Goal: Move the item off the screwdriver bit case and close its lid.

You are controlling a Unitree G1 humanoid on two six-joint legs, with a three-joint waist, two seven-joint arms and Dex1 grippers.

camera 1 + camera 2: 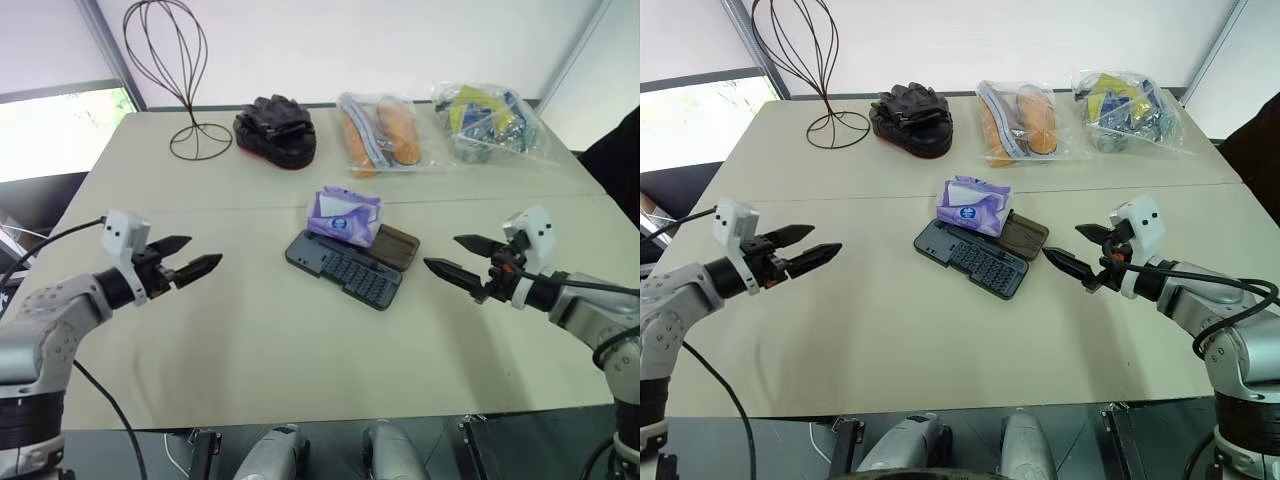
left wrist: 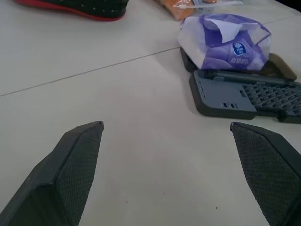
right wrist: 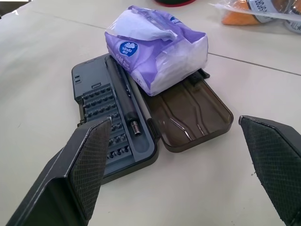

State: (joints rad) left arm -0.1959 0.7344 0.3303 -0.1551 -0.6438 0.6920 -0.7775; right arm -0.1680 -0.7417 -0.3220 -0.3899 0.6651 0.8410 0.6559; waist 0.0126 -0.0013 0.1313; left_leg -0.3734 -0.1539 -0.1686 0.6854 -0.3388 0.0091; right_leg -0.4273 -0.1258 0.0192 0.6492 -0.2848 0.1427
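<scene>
Nothing done yet: soft purple tissue pack [image 1: 345, 216] atop open grey plastic screwdriver bit case [image 1: 345, 266], brown lid [image 1: 397, 246] flat (both steps outstanding); left gripper [image 1: 205, 251] and right gripper [image 1: 440, 251] spread wide, empty.

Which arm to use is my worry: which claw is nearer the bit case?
The right claw: its tips sit beside the open brown lid; the left claw is much farther off.

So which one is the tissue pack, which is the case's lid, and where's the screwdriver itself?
tissue pack [image 3: 141, 56], right wrist view, on its purple wrapper.
lid [image 3: 197, 115], right wrist view, on its bare brown inside.
screwdriver [image 3: 122, 96], right wrist view, mid-shaft.
</scene>
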